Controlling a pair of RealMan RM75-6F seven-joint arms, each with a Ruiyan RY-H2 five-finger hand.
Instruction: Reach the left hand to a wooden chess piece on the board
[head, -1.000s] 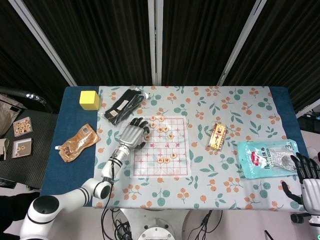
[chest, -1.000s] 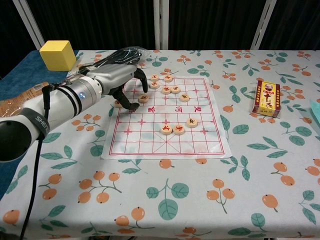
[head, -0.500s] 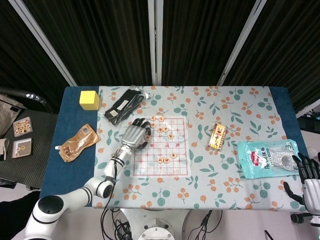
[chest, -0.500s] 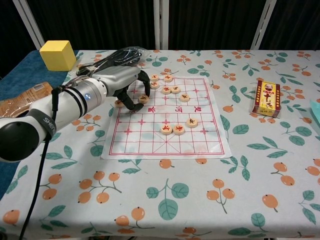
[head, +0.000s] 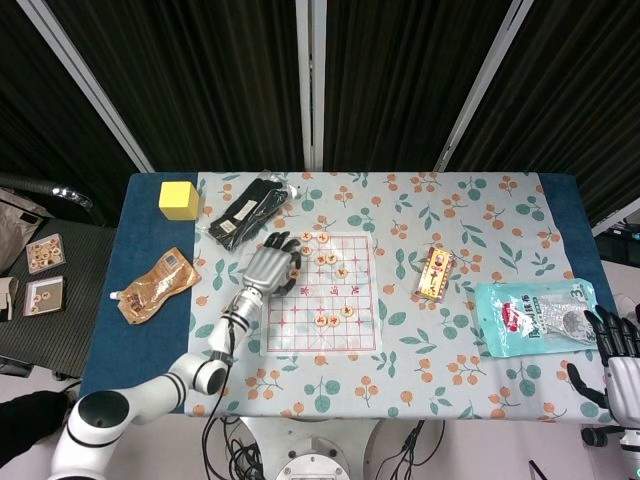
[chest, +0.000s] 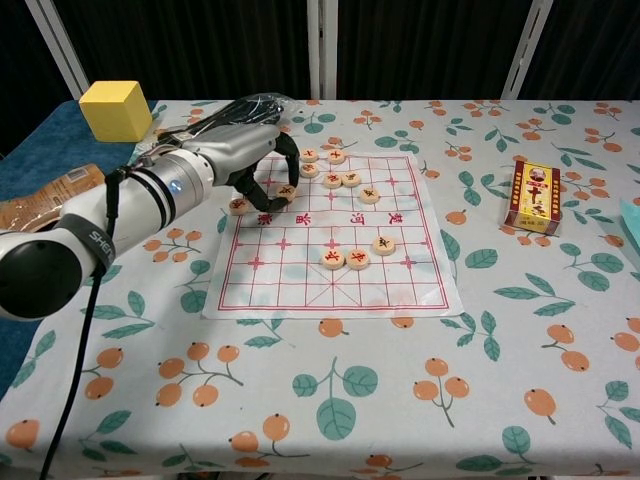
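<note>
A paper chess board (head: 325, 338) (chest: 330, 290) lies on the flowered tablecloth with several round wooden pieces on it. My left hand (head: 268, 268) (chest: 248, 160) hovers low over the board's far left corner. Its fingers (chest: 290, 160) arch over one wooden piece (chest: 287, 191), and the thumb sits close beside that piece. The piece still lies flat on the board. Another piece (chest: 238, 206) lies on the board's left edge, under the hand. My right hand (head: 612, 350) hangs beyond the table's near right corner with spread fingers, holding nothing.
A yellow cube (head: 178, 197) (chest: 115, 108) and a black bag (head: 245, 212) sit behind the left hand. A brown pouch (head: 155, 284) lies at the left, a small card box (head: 436, 272) (chest: 534, 197) right of the board, and a blue-white packet (head: 530, 317) farther right.
The left hand has moved slightly toward the board, and its fingers have curled further around the wooden piece. The right hand has barely moved.
</note>
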